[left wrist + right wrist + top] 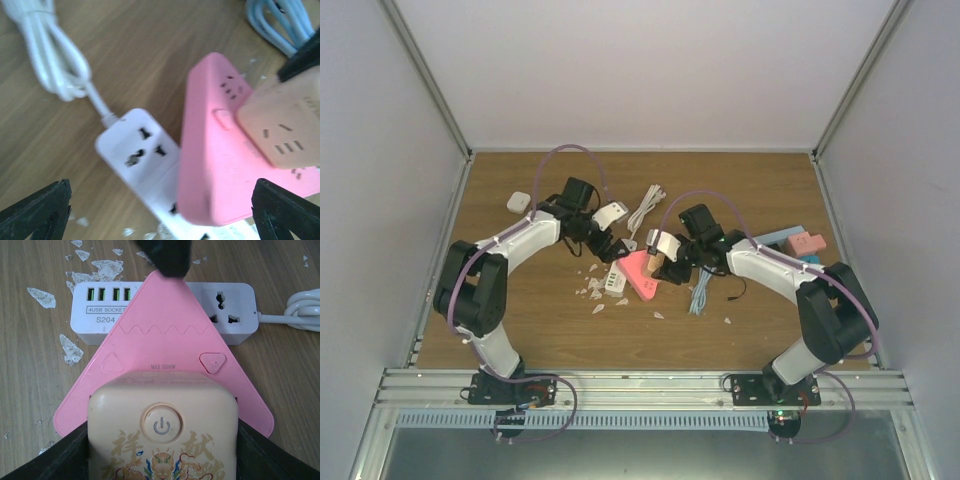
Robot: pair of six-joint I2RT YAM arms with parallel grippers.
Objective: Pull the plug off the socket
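Note:
A beige cube plug point(162, 430) with a power button sits plugged onto a pink triangular socket point(165, 340), which is held up at a tilt partly over a white power strip point(100, 310). My right gripper point(162, 462) is shut on the cube, one finger on each side. In the top view the right gripper point(665, 262) is at the pink socket point(638, 275). My left gripper point(160, 220) is open, its fingers point(40, 210) wide apart above the white strip point(140, 155) and the pink socket's point(215, 165) corner. The left gripper point(610, 248) hovers at the socket's far tip.
A coiled white cable point(645, 208) lies behind the strip and a light blue cable point(701, 292) to the right of the socket. A white adapter point(518, 201) sits far left. Pink and blue blocks point(802, 243) lie at the right. White scraps point(592, 292) dot the wooden table.

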